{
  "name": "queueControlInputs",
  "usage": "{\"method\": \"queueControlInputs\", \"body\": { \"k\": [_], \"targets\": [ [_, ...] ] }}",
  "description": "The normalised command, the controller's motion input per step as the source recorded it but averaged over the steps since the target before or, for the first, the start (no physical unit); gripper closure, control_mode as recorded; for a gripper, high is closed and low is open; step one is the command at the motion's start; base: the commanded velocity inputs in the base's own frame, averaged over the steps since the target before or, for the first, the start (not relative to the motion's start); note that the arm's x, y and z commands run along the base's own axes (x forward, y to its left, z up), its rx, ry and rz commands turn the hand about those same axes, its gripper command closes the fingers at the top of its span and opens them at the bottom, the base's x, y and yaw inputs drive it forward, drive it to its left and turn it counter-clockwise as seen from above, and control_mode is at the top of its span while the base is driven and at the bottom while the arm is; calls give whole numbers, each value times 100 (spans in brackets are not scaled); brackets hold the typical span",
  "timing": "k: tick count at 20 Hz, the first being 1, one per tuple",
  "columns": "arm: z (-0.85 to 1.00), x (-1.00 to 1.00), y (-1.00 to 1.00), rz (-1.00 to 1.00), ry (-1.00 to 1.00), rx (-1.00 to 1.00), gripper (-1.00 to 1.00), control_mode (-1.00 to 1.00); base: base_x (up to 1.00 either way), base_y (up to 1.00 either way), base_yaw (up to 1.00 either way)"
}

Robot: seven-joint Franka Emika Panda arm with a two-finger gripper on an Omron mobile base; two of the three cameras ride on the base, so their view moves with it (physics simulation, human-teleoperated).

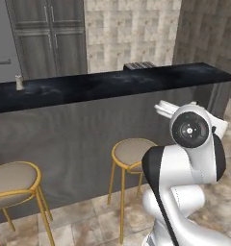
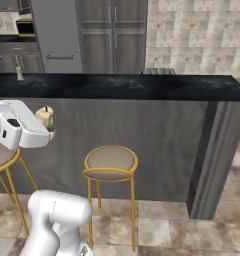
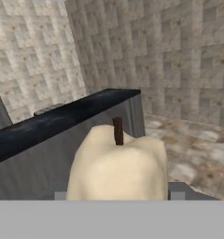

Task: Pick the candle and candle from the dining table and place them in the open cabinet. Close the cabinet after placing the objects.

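A small cream, lumpy candle [image 3: 117, 170] with a short dark wick is held between the jaws of the gripper [image 2: 48, 125], which are closed on its sides. In the right base view the candle is seen at the end of the white hand, in the air in front of the grey wood-grain front of the long dining table [image 2: 122, 86] with the shiny black top, and below that top. A second small cream candle [image 1: 19, 82] is seen standing upright on the far left part of the black top. Two round stools with yellow legs [image 1: 132, 153] are placed on the tiled floor just beside the table front. Tall grey cabinet doors [image 1: 52, 36] with thin metal handles are seen behind the table.
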Motion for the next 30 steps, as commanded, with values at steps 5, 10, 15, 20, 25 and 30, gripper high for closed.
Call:
{"method": "queueControlInputs", "body": {
  "k": [5,10,15,20,25,30],
  "targets": [
    [0,0,0,0,0,0,100,100,12,-63,0],
    [0,0,0,0,0,0,100,100,17,-64,0],
    [0,0,0,0,0,0,100,100,24,-64,0],
    [0,0,0,0,0,0,100,100,29,-67,0],
    [0,0,0,0,0,0,100,100,32,-70,3],
    [0,0,0,0,0,0,100,100,32,-73,3]
  ]
}}
